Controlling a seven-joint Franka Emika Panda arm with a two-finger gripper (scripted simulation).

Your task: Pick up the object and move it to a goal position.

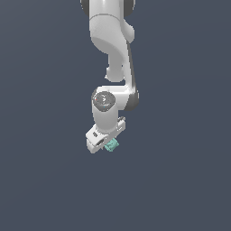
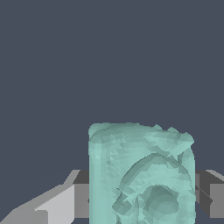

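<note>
One small teal-green lumpy block (image 1: 112, 145) with swirl relief sat clamped between the white pincer's (image 1: 108, 145) grey fingers (image 2: 83, 199), directly beneath the white arm's wrist (image 1: 104, 108).

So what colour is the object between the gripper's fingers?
Pale teal-green object, with a swirl relief; clearest in the wrist view.
</note>
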